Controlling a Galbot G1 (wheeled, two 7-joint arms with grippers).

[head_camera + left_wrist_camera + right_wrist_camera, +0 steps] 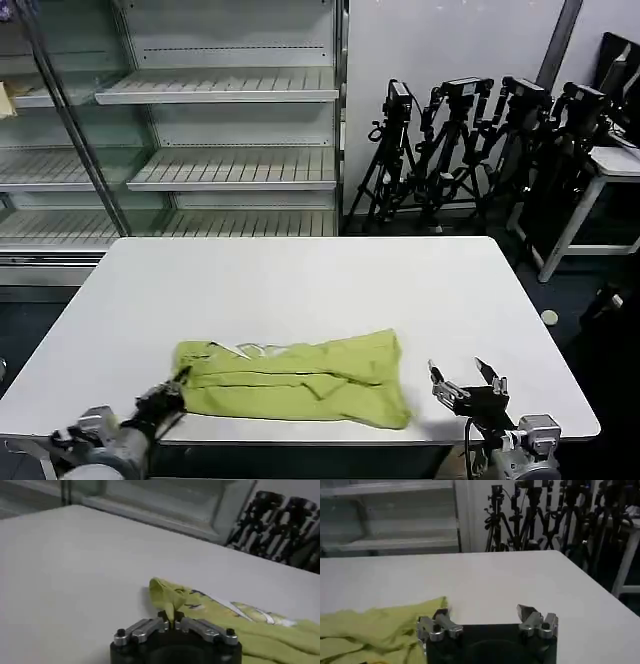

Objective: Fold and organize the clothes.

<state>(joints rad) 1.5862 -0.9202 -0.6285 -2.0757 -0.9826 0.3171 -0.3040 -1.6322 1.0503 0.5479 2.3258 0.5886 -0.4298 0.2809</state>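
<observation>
The lime yellow-green shirt (295, 378) lies folded into a long band near the front edge of the white table (300, 285). My left gripper (178, 383) is shut on the shirt's left corner; the left wrist view shows a pinch of fabric (167, 597) rising between the closed fingers of the left gripper (171, 621). My right gripper (468, 377) stands open just right of the shirt, nothing between its fingers. In the right wrist view the right gripper (482, 614) is open, with the shirt's edge (380, 625) beside one fingertip.
Bare table surface stretches behind and to both sides of the shirt. Metal shelving (220, 130) stands beyond the table's far edge. Several black tripods (470, 150) and another white table (615, 165) stand at the back right.
</observation>
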